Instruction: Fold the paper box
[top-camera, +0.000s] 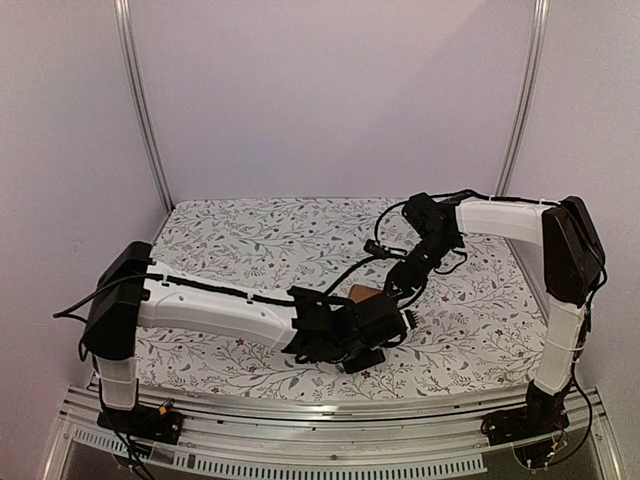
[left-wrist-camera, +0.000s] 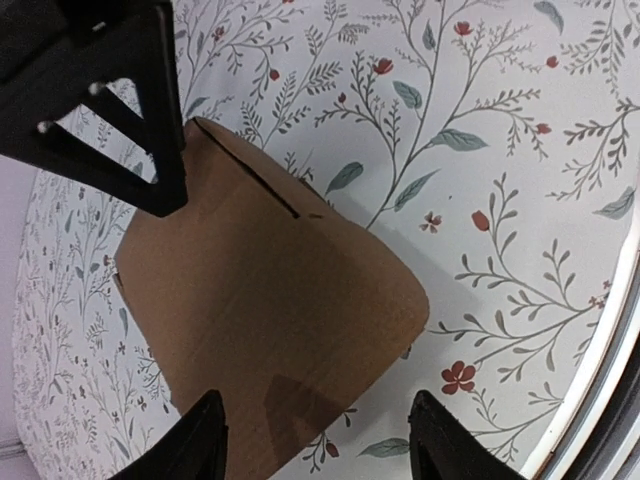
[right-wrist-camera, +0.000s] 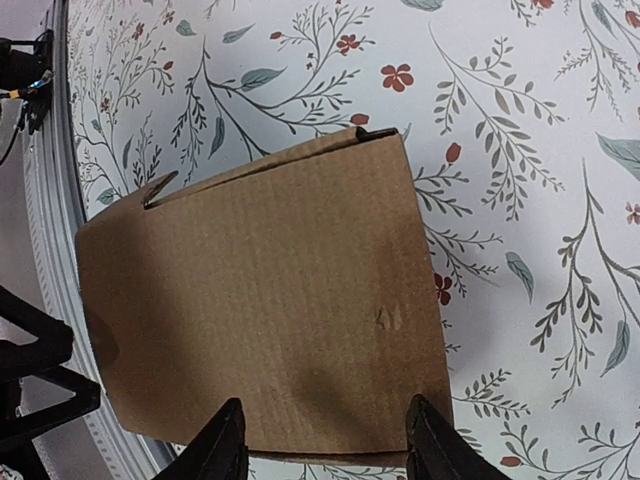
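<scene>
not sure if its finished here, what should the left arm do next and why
Probably lift the left gripper straight up off the paper box. Its jaws stand open and hold nothing, the box looks folded shut, and the right gripper hangs open close over it too, so little room is left.

Counter (top-camera: 250, 235) fully covered by a white cloth (left-wrist-camera: 520, 150) printed with grey-green leafy sprigs and small red flowers. Near edge: silver metal rail (top-camera: 330, 412). Far corners: slanted aluminium posts, left (top-camera: 144, 105) and right (top-camera: 523, 100). Plain pale lilac wall (top-camera: 340, 90) behind.
</scene>
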